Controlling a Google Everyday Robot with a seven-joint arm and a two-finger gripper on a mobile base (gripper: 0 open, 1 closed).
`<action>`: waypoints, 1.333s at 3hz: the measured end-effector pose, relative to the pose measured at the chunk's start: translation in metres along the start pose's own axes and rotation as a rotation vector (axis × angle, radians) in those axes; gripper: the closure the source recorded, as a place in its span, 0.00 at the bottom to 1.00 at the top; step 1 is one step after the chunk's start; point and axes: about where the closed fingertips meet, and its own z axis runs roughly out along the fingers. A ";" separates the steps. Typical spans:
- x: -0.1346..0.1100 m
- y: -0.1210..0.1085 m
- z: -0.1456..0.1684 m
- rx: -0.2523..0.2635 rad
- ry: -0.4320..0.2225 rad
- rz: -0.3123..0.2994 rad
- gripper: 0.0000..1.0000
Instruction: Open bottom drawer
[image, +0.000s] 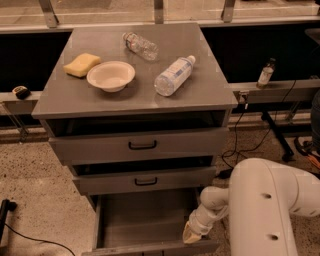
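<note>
At the lower centre, the bottom drawer (145, 222) is seen drawn out, with the hand (192, 235) at its right front corner; whether it is clamped cannot be told. Pulled from that corner, the drawer could be skewed and jammed, or contact lost.

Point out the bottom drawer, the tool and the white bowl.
bottom drawer (145, 220): camera view, bare inside floor.
tool (191, 235): camera view, tip at the drawer's right front corner.
white bowl (111, 76): camera view, its hollow middle.
</note>
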 end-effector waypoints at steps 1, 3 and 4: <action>-0.011 -0.014 -0.019 0.073 -0.014 -0.038 1.00; -0.011 -0.014 -0.019 0.075 -0.015 -0.039 0.50; -0.011 -0.014 -0.019 0.075 -0.015 -0.039 0.28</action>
